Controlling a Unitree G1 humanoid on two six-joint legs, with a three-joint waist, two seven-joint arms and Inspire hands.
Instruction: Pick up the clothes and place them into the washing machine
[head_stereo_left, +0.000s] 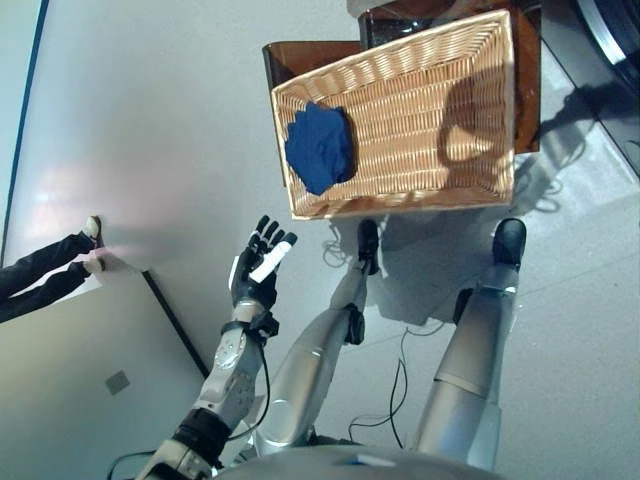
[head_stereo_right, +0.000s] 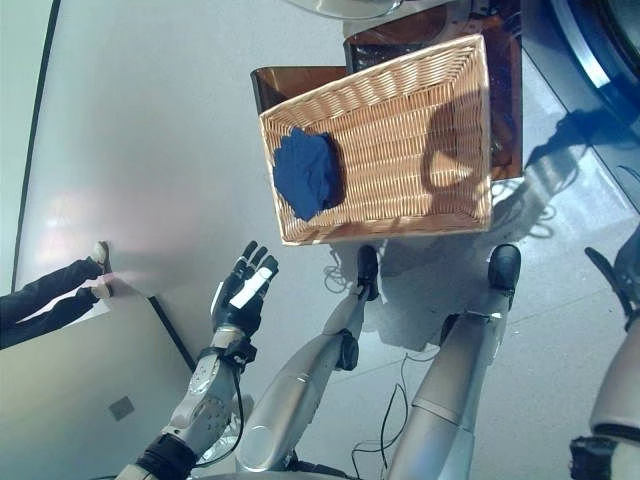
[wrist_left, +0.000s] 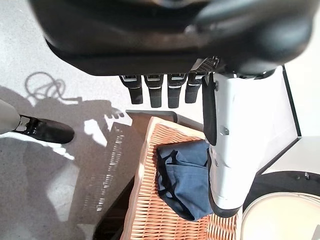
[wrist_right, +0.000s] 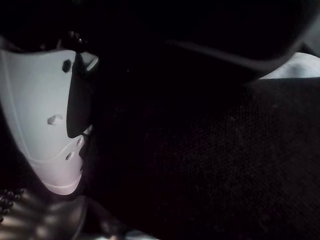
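The left hand hovers with fingers straight and spread, holding nothing. The folded navy garment lies ahead of it in the wicker basket's left end, well apart. Right hand: fingers unreadable, farther off.

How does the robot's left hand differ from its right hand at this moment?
The left hand hangs over the floor short of the wicker basket, fingers straight and holding nothing; the right hand shows only at the right eye view's edge and in its own wrist view, in darkness, its fingers unreadable. The left wrist view looks onto the blue clothes in the basket; the right sees only dark. Both thumbs wear white covers.
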